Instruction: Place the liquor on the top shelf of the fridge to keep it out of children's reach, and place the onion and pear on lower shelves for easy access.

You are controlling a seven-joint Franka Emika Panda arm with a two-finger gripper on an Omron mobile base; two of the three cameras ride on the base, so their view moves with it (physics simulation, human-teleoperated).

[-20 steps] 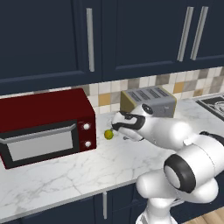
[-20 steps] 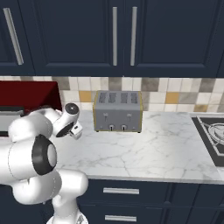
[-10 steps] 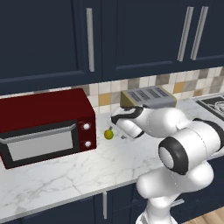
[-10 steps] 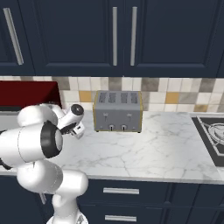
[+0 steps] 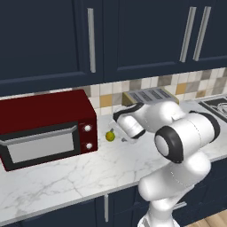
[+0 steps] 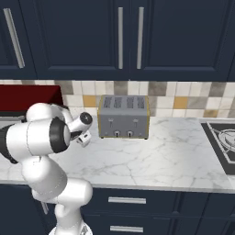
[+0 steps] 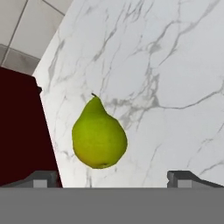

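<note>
The pear (image 7: 99, 136) lay on the marble counter (image 7: 175, 78) at the centre of the hand view, stem pointing to the upper left, with the dark red microwave (image 7: 22, 127) along the frame's left edge. The gripper (image 7: 113, 177) was open, its tips wide apart at the bottom, touching nothing. In the left base view, the pear (image 5: 110, 135) sat mid-frame between the microwave (image 5: 46, 124) and the gripper (image 5: 123, 140), with the toaster (image 5: 148, 95) behind.

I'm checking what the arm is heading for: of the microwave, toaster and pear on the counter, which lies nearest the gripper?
The pear, small and yellow-green, lying just ahead of the open gripper beside the red microwave; the toaster stands farther off.
</note>
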